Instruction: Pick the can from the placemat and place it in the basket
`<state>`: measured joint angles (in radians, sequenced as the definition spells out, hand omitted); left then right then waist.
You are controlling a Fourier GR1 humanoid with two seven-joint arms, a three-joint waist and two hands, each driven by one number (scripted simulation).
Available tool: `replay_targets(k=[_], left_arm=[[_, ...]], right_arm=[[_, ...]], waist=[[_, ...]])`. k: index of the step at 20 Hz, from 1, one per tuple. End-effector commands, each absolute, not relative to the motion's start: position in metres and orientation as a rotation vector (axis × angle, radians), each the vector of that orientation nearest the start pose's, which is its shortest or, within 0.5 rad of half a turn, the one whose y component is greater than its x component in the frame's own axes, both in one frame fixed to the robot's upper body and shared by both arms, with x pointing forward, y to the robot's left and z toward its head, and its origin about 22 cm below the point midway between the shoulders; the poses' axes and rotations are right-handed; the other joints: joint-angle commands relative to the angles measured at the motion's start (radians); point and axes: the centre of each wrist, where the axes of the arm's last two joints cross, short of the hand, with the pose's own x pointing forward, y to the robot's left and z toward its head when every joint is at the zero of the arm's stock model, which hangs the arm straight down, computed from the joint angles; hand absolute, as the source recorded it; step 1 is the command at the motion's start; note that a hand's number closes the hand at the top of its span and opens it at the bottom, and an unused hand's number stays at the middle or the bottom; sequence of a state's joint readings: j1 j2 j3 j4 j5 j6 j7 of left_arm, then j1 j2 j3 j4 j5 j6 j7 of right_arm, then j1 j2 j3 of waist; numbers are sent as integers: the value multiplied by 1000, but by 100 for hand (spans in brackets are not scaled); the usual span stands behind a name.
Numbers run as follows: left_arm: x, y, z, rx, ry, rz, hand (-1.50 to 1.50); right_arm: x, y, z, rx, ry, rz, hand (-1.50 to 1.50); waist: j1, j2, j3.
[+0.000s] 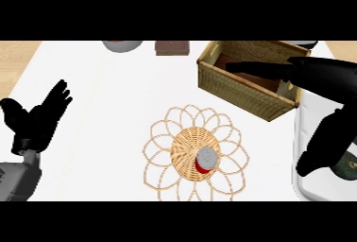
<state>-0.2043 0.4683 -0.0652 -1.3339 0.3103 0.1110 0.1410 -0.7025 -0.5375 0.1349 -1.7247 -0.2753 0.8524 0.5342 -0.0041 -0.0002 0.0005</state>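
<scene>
The red can with a grey lid (205, 159) stands on the round woven flower-edged placemat (167, 142), bare white desk (105, 104) around it. The square wicker basket (241, 90) sits beyond. The right robot hand (317, 71) stretches open-fingered over the basket; the left robot hand (35, 120) rests open at the left edge.

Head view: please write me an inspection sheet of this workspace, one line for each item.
Surface: white counter top, with wood-coloured areas at the far corners.
Job's things: red can with grey lid stands on the round woven placemat; basket sits far right, the can not in it.
Clutter: grey bowl and brown block at the far edge; dark round object at the right edge, partly hidden.
Robot hands: left robot hand open, resting at the left, fingers up; right robot hand open, fingers straight over the basket's rim, holding nothing.
Cables: nothing seen.
Surroundings: nothing seen.
</scene>
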Motion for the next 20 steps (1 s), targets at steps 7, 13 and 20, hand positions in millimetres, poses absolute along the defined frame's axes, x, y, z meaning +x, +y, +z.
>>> replay_targets(k=[7, 13, 20], left_arm=[[291, 306, 46, 180, -1401, -82, 0], [296, 310, 26, 196, -1390, -76, 0], [304, 328, 42, 196, -1391, -61, 0]], right_arm=[[307, -186, 156, 66, -1552, 1401, -150], [315, -163, 107, 143, -1596, 1261, -150], [303, -139, 71, 96, -1469, 1415, -150]], waist=[[16, 2, 1], [11, 3, 0], [6, 1, 0]])
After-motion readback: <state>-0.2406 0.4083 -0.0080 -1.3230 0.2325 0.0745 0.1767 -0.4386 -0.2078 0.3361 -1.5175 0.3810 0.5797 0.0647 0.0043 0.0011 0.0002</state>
